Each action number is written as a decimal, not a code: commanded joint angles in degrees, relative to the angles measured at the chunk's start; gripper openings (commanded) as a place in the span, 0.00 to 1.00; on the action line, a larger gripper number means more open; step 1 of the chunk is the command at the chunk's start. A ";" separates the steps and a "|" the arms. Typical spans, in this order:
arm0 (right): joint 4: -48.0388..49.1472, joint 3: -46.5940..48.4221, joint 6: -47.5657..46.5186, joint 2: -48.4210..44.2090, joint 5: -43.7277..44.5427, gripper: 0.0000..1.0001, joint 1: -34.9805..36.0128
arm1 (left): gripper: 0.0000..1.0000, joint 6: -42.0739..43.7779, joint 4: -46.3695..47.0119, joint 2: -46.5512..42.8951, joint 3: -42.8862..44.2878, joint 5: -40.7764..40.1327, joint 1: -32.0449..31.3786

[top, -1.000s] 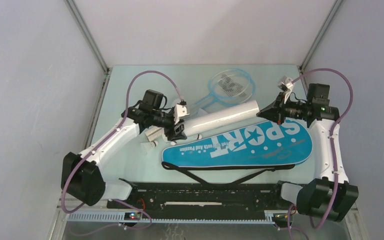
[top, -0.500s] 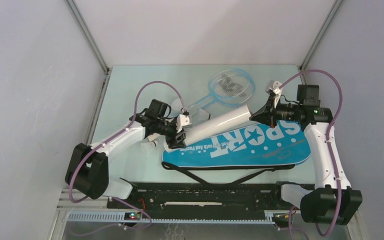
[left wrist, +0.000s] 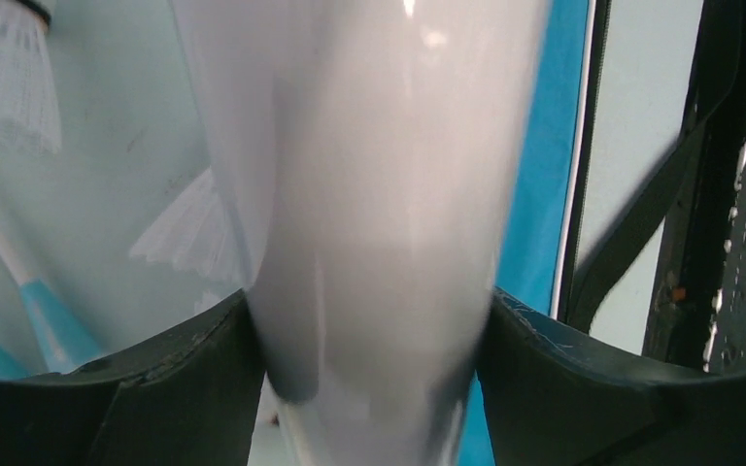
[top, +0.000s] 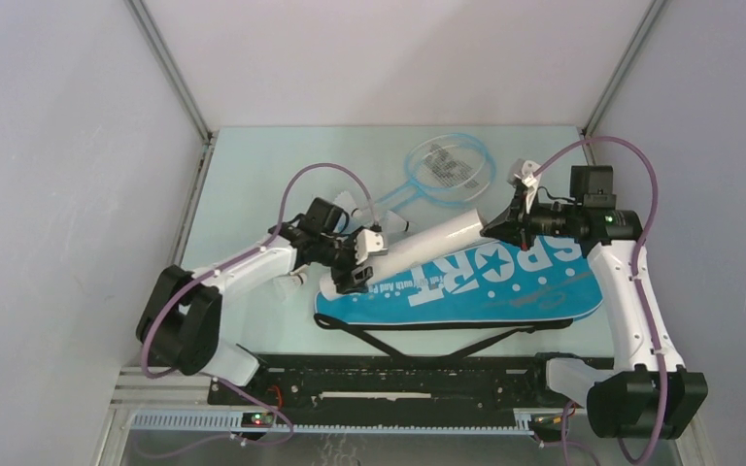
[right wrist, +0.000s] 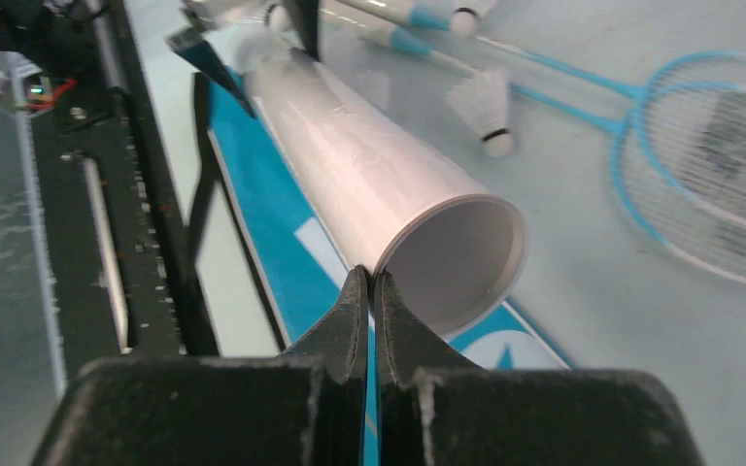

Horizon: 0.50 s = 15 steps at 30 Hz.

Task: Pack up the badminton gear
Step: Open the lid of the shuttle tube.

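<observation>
One long white tube (top: pixel 427 243), two claws on it: left claw (top: pixel 356 264) spread wide, around its lower end; right claw (top: pixel 494 221) pinched tight on the open rim; tube slants over one blue bag (top: pixel 515 286); two rackets (top: pixel 452 165) lie behind on the worktop (top: pixel 253 175).

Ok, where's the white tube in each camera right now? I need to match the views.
Top external: the white tube lies diagonally mid-frame, between the left gripper and the right gripper.
Left wrist: the tube fills the centre, top to bottom, between the open fingers.
Right wrist: the tube runs from upper left to its open end at centre.
Shared landmark: the blue SPORT bag beneath it.
</observation>
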 commanded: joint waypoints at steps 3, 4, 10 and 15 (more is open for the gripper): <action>-2.06 -0.52 2.36 -1.28 -2.11 0.00 4.26 | 0.83 -3.51 8.99 4.40 8.75 4.10 -4.27; -1.97 -0.55 2.62 -1.50 -1.93 0.00 4.45 | 0.84 -3.88 9.00 4.83 9.65 4.41 -4.78; -1.95 -0.51 3.14 -2.32 -0.99 0.00 4.83 | 0.81 -6.18 9.44 6.51 13.89 4.78 -6.29; -1.76 -0.51 3.92 -2.51 -1.00 0.00 4.80 | 0.72 -6.90 9.34 7.45 14.88 4.13 -6.99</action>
